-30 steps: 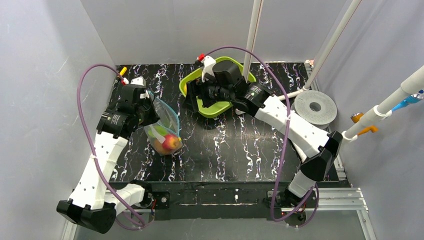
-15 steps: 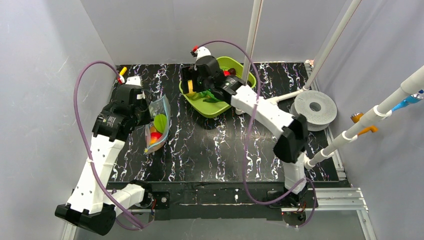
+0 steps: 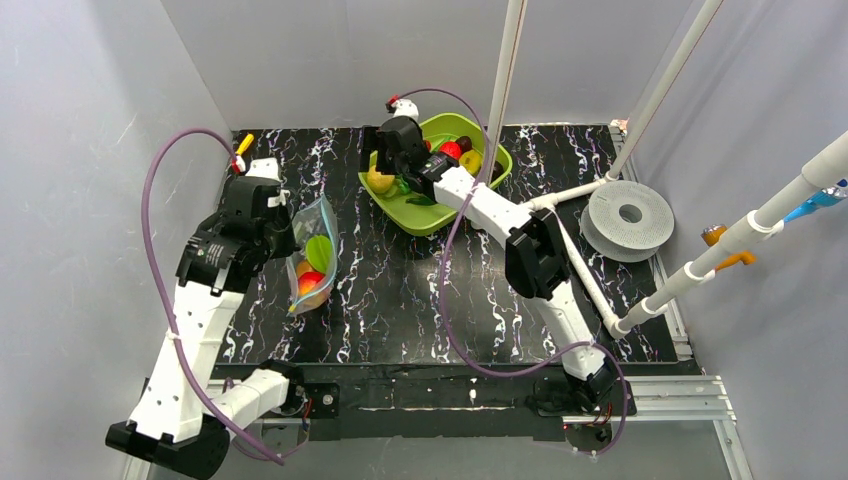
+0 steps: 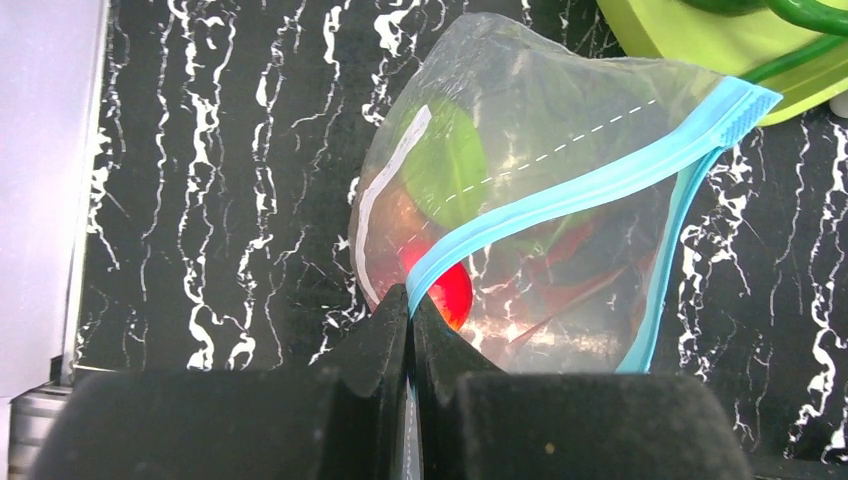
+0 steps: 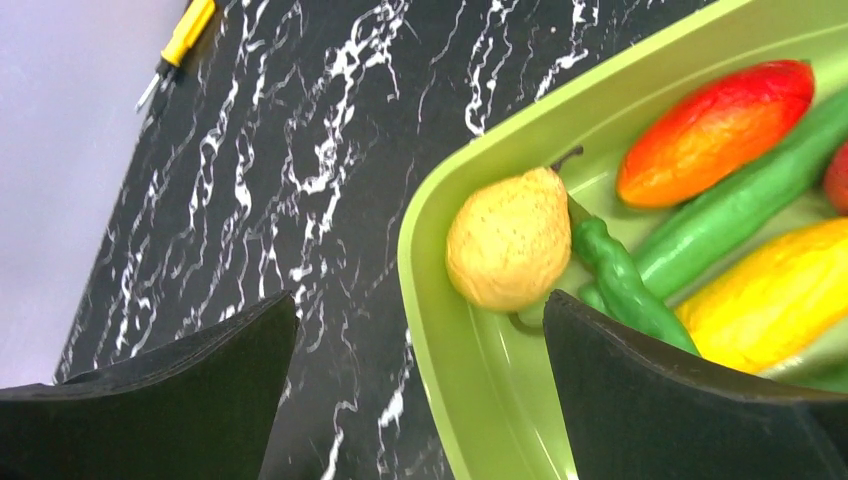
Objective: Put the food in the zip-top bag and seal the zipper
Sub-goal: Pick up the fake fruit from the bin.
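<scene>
— Two risks from here, I'd judge. Your right gripper hangs over the left corner of the lime-green rectangular plastic tray. Its jaws are spread as wide as they go and hold nothing. One finger sits outside the tray's wall, the other inside. Come straight down and you may catch the rim and tip the tray, instead of taking the speckled yellow toy pear just inside that corner.

— And the second?

— The clear, crinkly zip-top bag, well to the left of the tray. Your left gripper is clamped tight on the middle of the thin blue-teal zipper strip, seemingly on one lip only. The bag sags from that pinch with red and green toy food inside, but its mouth is pulled wide open. A pear released there could glance off onto the black marbled tabletop.

— What else lies in the tray?

— Beside the pear you have a red-orange toy mango, green pods and something yellow.
</scene>
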